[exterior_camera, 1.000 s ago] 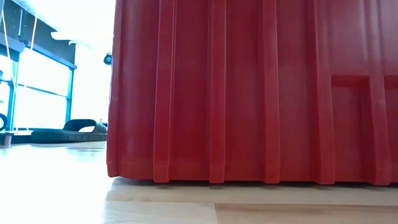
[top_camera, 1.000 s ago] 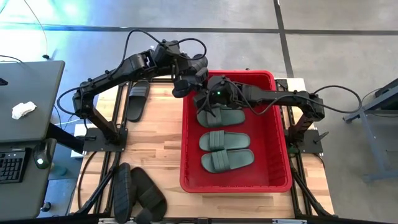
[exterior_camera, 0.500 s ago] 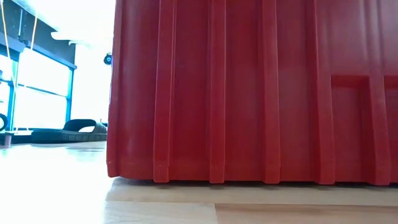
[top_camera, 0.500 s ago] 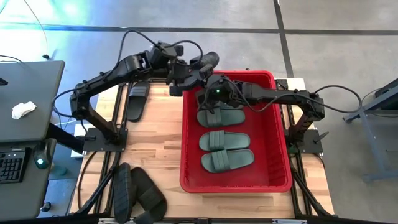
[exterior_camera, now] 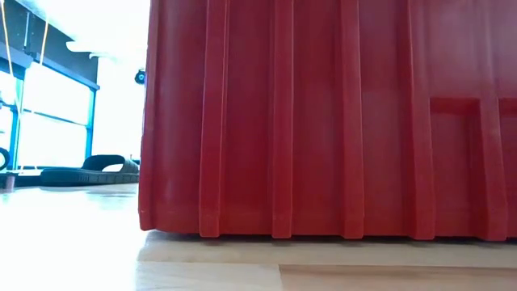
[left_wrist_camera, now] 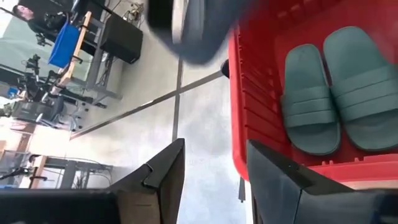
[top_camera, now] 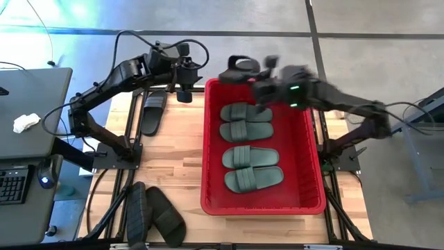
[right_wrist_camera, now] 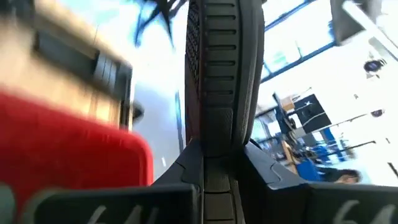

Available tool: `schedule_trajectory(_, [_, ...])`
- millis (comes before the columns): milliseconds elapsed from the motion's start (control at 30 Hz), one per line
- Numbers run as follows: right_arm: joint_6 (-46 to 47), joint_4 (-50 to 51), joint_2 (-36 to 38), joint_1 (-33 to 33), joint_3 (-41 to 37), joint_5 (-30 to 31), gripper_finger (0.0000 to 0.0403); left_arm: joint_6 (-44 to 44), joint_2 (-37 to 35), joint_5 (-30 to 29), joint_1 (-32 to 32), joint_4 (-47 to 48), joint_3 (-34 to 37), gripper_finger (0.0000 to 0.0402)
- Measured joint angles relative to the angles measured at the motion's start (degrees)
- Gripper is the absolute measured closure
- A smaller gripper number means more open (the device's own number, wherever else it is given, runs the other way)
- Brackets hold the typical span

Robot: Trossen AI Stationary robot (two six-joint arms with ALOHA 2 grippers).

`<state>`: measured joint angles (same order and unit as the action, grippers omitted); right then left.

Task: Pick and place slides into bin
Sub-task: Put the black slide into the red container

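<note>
Tabletop bin (top_camera: pixel 311 149), slide (top_camera: pixel 237 71) in right claw (top_camera: pixel 258 76)

Bright daylight; window glare, wrist views motion-blurred.

The high view looks straight down on the whole table (top_camera: pixel 170 149). The low view sits at tabletop level, pressed close to the red bin's (exterior_camera: pixel 323 121) outer wall. Both wrist views look along their own fingers and share that bin's rim.

You see two matte black jointed arms, loose black cables looping along links, green light on right wrist.
</note>
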<state>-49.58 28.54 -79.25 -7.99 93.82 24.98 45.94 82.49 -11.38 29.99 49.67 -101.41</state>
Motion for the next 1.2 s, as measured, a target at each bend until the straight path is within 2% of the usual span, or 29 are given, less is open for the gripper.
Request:
schedule_trajectory(67, [3.66,0.16,4.01,0.02,0.0,-2.39,0.0373,0.19,-0.01,0.73,0.28,0.02,0.0,0.0247])
schedule_trajectory(133, [6.65,0.43,7.77,0.07,0.0,-4.35,0.0373,0.15,0.03,4.57,1.94,-0.03,0.0,0.0247])
schedule_trajectory(367, [16.27,2.85,17.76,1.94,0.03,-9.52,0.0373,-1.37,0.73,33.55,9.74,-10.13,5.43,0.0247])
schedule_trajectory(567, [18.99,3.46,20.68,5.19,0.03,-13.9,0.0373,-8.94,0.73,52.24,13.16,-27.2,15.52,0.0247])
schedule_trajectory(667, [18.2,3.17,20.43,6.85,0.02,-15.0,0.0373,-19.12,0.69,56.28,13.24,-36.16,20.11,0.0247])
schedule_trajectory(733, [16.3,2.98,19.86,7.85,0.02,-15.47,0.0373,-29.28,1.04,59.27,14.05,-40.11,21.73,0.0247])
schedule_trajectory(900, [9.99,3.07,17.77,9.02,0.02,-20.2,0.0373,-54.09,2.3,72.93,17.94,-46.26,22.05,0.0247])
schedule_trajectory(1067, [0.11,4.4,14.86,9.27,0.0,-25.53,0.0373,-68.92,4.14,83.74,20.16,-47.54,22.08,0.0247])
schedule_trajectory(1200, [-4.38,4.75,12.62,9.23,-0.02,-28.03,0.0373,-77.18,6.02,88.77,20.66,-47.28,22.08,0.0247])
